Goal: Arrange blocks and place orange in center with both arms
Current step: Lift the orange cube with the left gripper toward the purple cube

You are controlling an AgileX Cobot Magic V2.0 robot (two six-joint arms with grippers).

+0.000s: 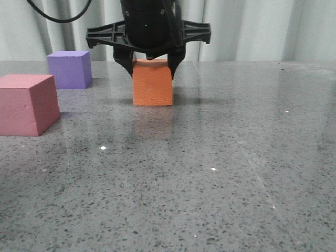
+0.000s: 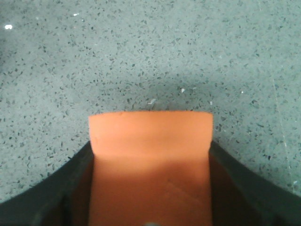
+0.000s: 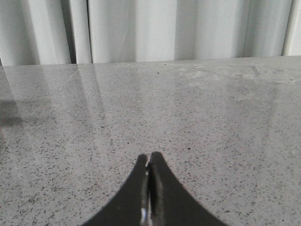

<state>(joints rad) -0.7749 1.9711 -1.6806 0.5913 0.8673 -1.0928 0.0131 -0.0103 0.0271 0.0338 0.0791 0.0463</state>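
- Orange cube (image 1: pixel 153 85) is seen standing on the speckled grey table (image 1: pixel 220 173), near the middle of the front view, with its base on the surface.
- The left gripper (image 1: pixel 152 67) is lowered over it from above; its two dark fingers (image 1: pixel 124 62) are set against the cube's upper left and right sides, so the cube is clasped between them.
- In the left wrist view the orange cube (image 2: pixel 150 160) is shown filling the gap between the black fingers (image 2: pixel 235 183), each side of it pressed by one of them.
- The purple cube (image 1: pixel 69 69) is placed farther back on the left, well apart from the orange one.
- The pink-red cube (image 1: pixel 27 104) is found at the left edge, nearer the camera than the purple cube and apart from it.
- The right gripper (image 3: pixel 149 165) is shown only in its own wrist view, its fingertips brought together with nothing between them, above bare table (image 3: pixel 211 122).
- A pale curtain (image 3: pixel 141 28) is seen behind the table's far edge.
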